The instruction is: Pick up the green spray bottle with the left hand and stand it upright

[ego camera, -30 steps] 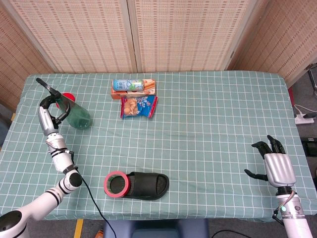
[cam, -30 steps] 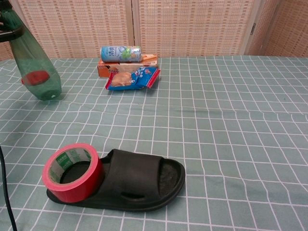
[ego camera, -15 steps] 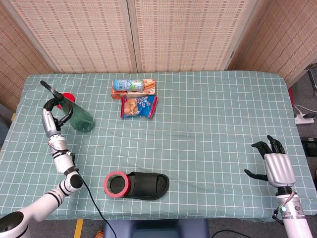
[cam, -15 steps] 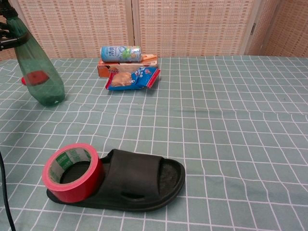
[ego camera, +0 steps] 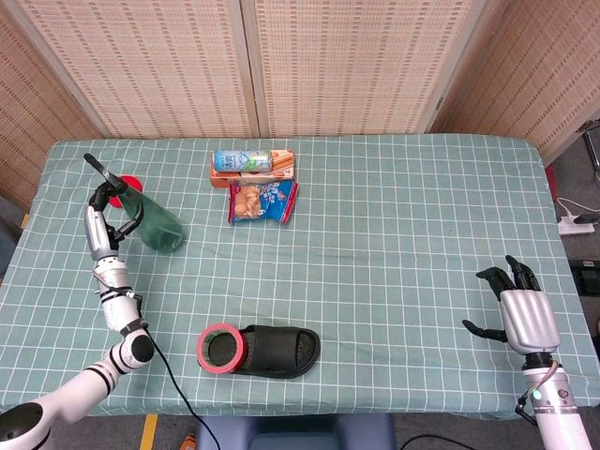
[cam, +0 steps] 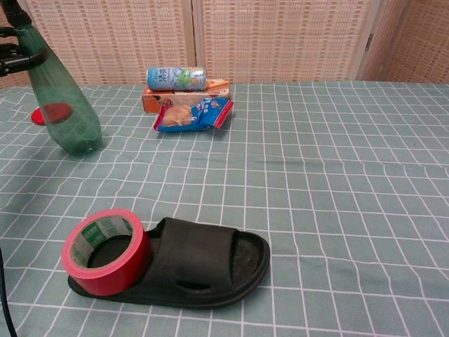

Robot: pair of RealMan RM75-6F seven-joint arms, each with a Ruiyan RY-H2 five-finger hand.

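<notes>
The green spray bottle point(ego camera: 157, 225) is translucent dark green and tilts with its neck up and to the left, its base low over the cloth. My left hand point(ego camera: 105, 212) grips it around the neck at the table's far left. In the chest view the bottle point(cam: 67, 107) leans left, with the hand's dark fingers point(cam: 17, 60) at its top by the frame edge. I cannot tell whether the base touches the table. My right hand point(ego camera: 517, 307) hangs at the front right with its fingers apart, holding nothing.
A drink can point(ego camera: 242, 160) lies on an orange box point(ego camera: 284, 168), with a snack bag point(ego camera: 262, 201) in front. A black slipper point(ego camera: 278, 350) and a red tape roll point(ego camera: 220, 348) sit near the front edge. A red disc point(ego camera: 126, 182) lies behind the bottle.
My left hand has carried the bottle a little to the right and kept it at about the same tilt as before. The right hand has not moved.
</notes>
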